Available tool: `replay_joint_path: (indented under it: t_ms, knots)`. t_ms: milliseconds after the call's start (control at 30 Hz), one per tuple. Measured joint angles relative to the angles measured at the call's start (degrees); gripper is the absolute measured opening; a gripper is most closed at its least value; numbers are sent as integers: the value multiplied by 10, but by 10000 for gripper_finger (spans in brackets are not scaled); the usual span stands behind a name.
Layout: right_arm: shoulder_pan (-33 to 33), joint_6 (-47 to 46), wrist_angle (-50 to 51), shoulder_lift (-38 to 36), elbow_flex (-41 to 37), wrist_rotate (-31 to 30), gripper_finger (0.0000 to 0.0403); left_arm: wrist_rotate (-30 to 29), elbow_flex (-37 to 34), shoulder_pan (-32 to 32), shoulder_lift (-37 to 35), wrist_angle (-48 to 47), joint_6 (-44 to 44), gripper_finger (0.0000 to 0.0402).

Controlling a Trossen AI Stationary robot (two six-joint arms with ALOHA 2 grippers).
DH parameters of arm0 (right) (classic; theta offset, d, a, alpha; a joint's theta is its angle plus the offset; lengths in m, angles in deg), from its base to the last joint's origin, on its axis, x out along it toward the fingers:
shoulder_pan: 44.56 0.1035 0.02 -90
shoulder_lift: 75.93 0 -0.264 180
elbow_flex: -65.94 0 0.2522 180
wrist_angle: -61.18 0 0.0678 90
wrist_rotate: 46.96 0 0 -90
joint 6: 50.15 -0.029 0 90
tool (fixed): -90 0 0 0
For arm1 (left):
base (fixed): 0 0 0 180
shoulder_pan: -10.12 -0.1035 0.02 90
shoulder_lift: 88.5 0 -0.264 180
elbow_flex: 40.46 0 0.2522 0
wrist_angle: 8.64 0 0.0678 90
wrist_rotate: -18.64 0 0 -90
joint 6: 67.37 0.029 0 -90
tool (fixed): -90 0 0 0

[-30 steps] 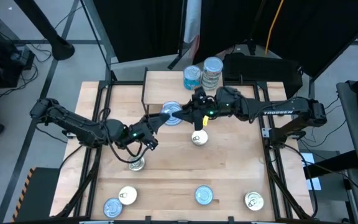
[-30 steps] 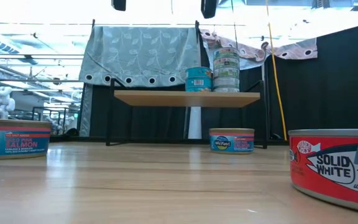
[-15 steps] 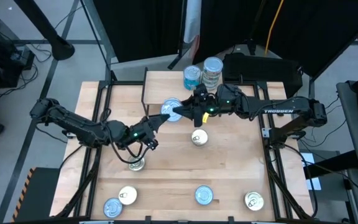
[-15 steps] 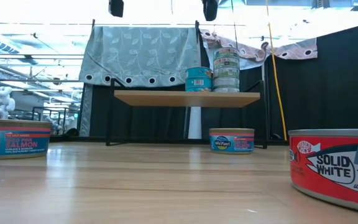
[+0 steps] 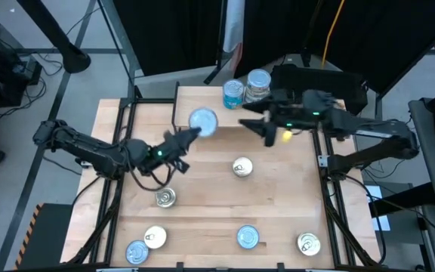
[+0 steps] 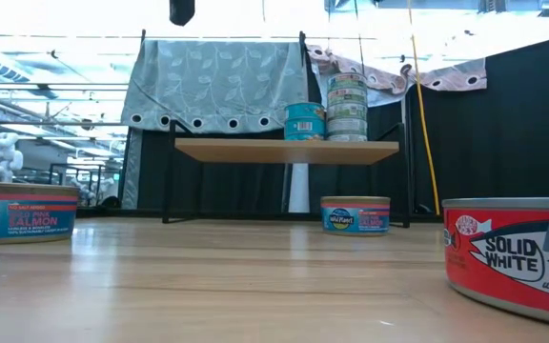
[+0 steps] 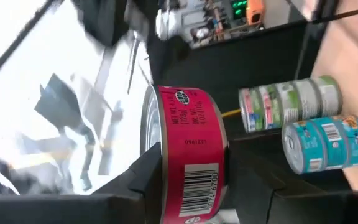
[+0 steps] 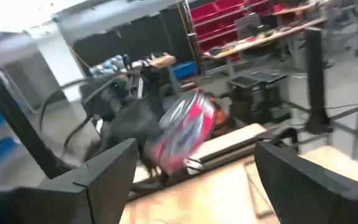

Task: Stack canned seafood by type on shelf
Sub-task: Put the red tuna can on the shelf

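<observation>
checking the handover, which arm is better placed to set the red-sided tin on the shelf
Left. The left gripper is clamped on the red-sided round metal tin, raised over the light wooden shelf. The right gripper hangs open and empty beside the two tin stacks.

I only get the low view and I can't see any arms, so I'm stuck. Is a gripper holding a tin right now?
Observer: Yes. The left gripper is shut on a red-sided tin, up in the air near the shelf's left end.
Operator: Where's the other gripper?
Observer: The right gripper hangs open and empty by the shelf's front edge.
Operator: How many tins sit loose on the table?
Observer: Six in the high view: one mid-table, five closer to the near edge.
</observation>
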Motion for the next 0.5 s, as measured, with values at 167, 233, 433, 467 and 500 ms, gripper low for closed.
replay_joint_path:
  t_ms: [167, 233, 433, 467, 500]
  knots:
    - [32, 24, 102, -65, 0, -12, 315, 29, 22, -67, -11, -28, -85, 141]
    - [52, 24, 141, -71, 0, -12, 315, 71, 44, -101, -10, -78, -140, 141]
    - [121, 23, 234, -61, 0, -73, 315, 225, 147, -217, -10, -350, -357, 142]
    - [133, 21, 245, -56, 0, -90, 315, 240, 161, -235, -10, -396, -377, 142]
    - [144, 19, 254, -52, 0, -106, 315, 256, 171, -253, -10, -434, -392, 143]
